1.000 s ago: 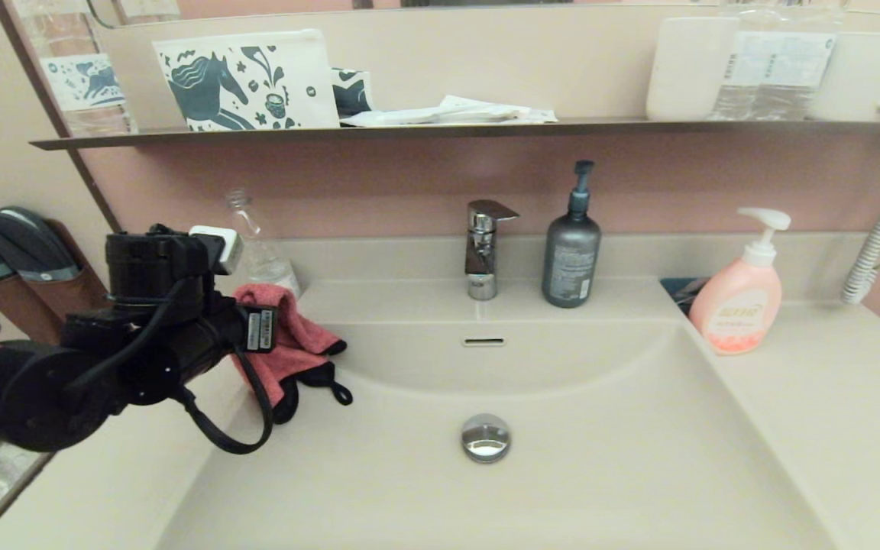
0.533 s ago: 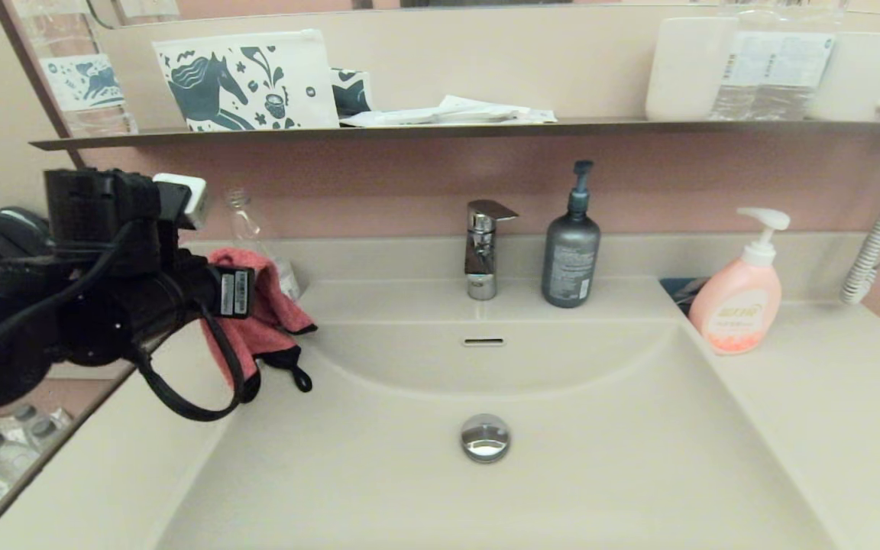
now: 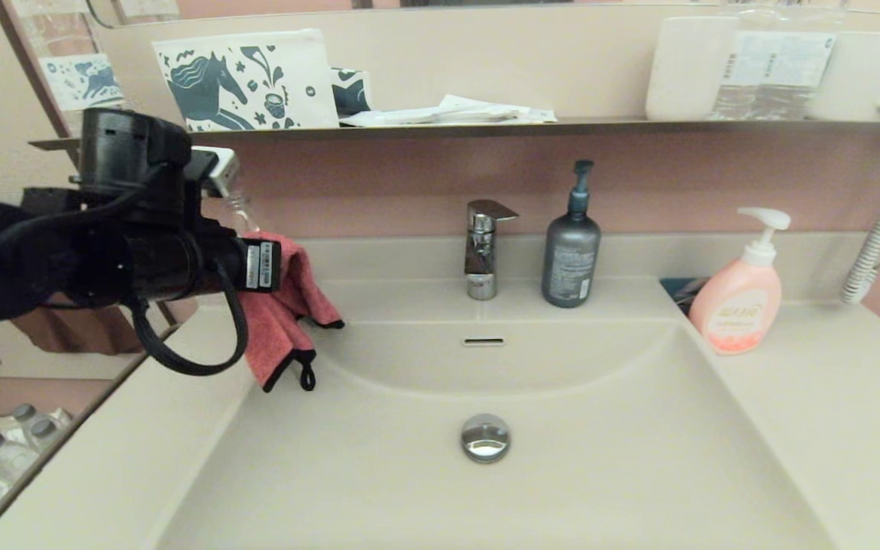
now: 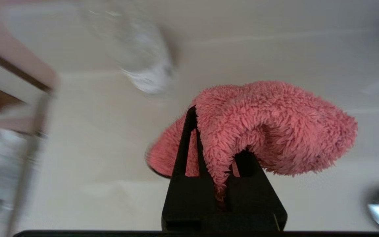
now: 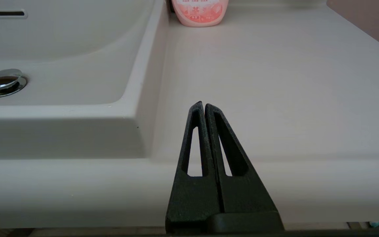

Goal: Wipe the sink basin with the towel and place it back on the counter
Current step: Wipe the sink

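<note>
I have the towel (image 3: 287, 313) up in the air, hanging over the left rear corner of the sink basin (image 3: 600, 458), with its black-trimmed lower corner and small loop dangling free above the basin's sloping left side and touching nothing that I can see. My left gripper (image 4: 214, 141) has its fingers pinched tight on a fold of the fuzzy pink cloth, which bulges out past the fingertips in the wrist view (one finger is half buried in the pile). The arm reaches in from the basin's left, well above the counter (image 3: 829, 397). Just behind the towel, a clear plastic bottle (image 3: 245, 218) stands at the counter's back edge. Across the basin from there, the chrome faucet (image 3: 483, 248) sits behind its middle, a grey pump bottle (image 3: 571, 252) just right of the faucet, and a pink soap dispenser (image 3: 738, 302) at the basin's right rear corner. The chrome drain plug (image 3: 485, 438) shows at the basin's floor. My right gripper (image 5: 204, 107) is parked low in front of the counter, right of the basin, fingers pressed together on nothing.
</note>
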Robot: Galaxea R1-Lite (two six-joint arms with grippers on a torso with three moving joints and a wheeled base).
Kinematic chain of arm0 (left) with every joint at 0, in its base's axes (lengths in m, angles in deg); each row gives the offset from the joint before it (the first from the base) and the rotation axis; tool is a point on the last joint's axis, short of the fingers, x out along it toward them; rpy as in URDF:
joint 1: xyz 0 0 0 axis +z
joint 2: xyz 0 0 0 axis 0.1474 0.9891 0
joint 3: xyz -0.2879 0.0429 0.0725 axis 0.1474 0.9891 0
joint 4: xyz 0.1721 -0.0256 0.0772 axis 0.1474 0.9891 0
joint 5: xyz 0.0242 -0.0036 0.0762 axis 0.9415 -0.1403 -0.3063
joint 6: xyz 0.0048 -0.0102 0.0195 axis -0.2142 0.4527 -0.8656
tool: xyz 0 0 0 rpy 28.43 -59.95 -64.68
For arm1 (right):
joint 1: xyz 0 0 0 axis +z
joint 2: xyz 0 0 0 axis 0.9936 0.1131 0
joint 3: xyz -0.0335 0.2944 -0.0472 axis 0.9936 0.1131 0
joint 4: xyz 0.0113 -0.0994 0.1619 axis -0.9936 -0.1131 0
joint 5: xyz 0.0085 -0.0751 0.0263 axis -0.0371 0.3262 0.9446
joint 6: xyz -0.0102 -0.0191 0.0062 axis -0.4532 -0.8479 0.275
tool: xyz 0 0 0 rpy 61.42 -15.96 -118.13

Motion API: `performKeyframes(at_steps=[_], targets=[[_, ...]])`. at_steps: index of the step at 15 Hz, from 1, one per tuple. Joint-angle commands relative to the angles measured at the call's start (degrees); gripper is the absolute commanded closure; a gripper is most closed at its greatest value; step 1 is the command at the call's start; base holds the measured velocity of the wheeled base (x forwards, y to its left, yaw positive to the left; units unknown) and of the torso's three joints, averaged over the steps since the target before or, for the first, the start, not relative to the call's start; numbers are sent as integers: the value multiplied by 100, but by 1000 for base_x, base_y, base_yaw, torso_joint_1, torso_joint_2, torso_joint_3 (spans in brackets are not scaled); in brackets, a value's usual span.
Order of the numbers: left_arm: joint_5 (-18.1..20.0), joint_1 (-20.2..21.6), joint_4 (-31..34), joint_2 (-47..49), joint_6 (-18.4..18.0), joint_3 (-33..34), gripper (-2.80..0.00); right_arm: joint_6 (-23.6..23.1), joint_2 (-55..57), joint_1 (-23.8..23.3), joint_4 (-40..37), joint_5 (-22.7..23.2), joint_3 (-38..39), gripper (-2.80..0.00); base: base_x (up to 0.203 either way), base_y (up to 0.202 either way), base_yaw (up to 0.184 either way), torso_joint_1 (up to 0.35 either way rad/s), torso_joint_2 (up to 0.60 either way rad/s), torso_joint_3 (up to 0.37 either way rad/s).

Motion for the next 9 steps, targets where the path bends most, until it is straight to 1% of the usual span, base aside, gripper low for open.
performKeyframes(at_steps=[1,2,3,5,6,7,9], targets=[[410,-30,1341,331,338,-857,0,-2,9,1,1,0,0,0,0,0,0,0,0,0],[539,-36,1722,517,416,-1114,0,-2,9,1,1,0,0,0,0,0,0,0,0,0],[610,-38,1921,698,455,-1280,0,-2,9,1,1,0,0,0,0,0,0,0,0,0],[685,-32,1987,920,478,-1513,0,-2,9,1,1,0,0,0,0,0,0,0,0,0],[943,12,1986,1001,489,-1614,0,-2,9,1,1,0,0,0,0,0,0,0,0,0],[1113,82,1978,1129,492,-1692,0,-1,9,1,1,0,0,0,0,0,0,0,0,0],[1170,115,1965,1359,531,-1887,0,-2,9,1,1,0,0,0,0,0,0,0,0,0]])
